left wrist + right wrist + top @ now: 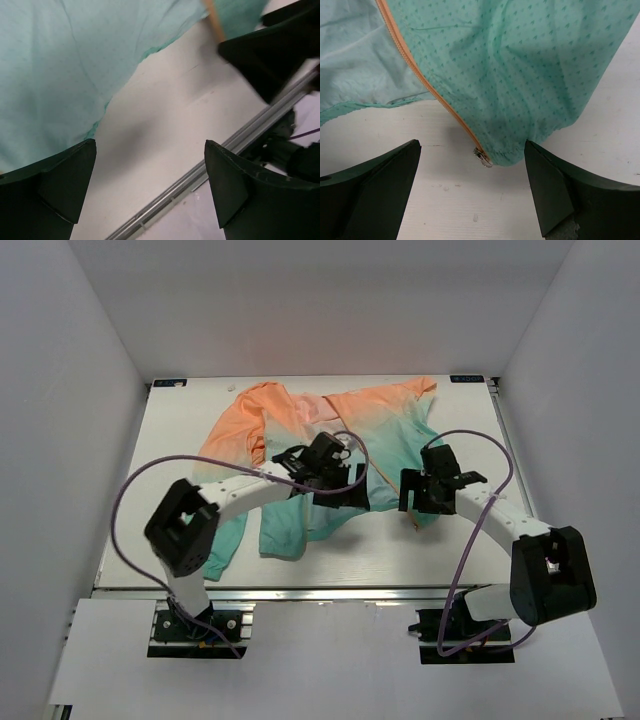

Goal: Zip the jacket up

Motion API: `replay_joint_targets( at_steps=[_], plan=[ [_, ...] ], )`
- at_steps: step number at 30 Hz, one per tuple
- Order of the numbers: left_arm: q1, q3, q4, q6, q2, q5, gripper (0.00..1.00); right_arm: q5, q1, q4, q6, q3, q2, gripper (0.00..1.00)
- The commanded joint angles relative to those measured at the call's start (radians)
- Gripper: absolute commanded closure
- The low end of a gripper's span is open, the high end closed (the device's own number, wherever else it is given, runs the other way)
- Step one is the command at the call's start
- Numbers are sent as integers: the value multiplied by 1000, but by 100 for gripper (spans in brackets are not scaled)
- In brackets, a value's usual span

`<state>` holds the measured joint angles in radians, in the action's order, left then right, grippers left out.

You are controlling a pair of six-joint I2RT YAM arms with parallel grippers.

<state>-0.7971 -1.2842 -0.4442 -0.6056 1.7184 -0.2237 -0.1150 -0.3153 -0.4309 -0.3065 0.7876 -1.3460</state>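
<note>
Left pincer (pixel 150 144) stands open, its two dark fingers wide apart with nothing between them. They hang over bare table, and the teal cloth fills the upper left of the left wrist view. Right pincer (pixel 472 143) is open just as wide and grips nothing. Its fingertips sit low in the right wrist view, to either side of a corner of the hem.

From above, the white table (pixel 400 560) fills the middle of the frame, with a metal rail (pixel 330 592) along its lower edge. The jacket (pixel 385 425) lies spread over the upper centre of the table, rumpled. It is orange toward the top of the frame and fades to teal toward the bottom. One sleeve trails down the left side. Both pincers are at the teal lower edge, the left one near the centre of the frame and the right one just to its right.

A purple cable (pixel 128 490) loops off each arm.

In the right wrist view the orange zipper (pixel 420 75) runs from the upper left down to the hem corner. Patterned teal cloth lies to its right and paler, plain cloth to its left. The small metal slider (pixel 481 156) is at the zipper's bottom end, on the table near the middle of the frame. It lies between the fingertips and a little lower, touching neither.
</note>
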Motion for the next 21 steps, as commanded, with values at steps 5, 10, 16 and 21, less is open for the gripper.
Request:
replay_joint_targets(
  at_steps=[5,10,16,21],
  plan=[
    [-13,-61,24,58,204,-103,2,44,1,29,-3,10,-34,11],
    [42,-81,-5,46,293,-14,2,158,-1,61,-6,-31,-38,11],
    [202,35,53,42,273,-49,2,253,-16,119,-8,-71,-80,11],
    [236,17,19,92,256,30,2,278,-125,165,-45,-60,-140,11]
  ],
)
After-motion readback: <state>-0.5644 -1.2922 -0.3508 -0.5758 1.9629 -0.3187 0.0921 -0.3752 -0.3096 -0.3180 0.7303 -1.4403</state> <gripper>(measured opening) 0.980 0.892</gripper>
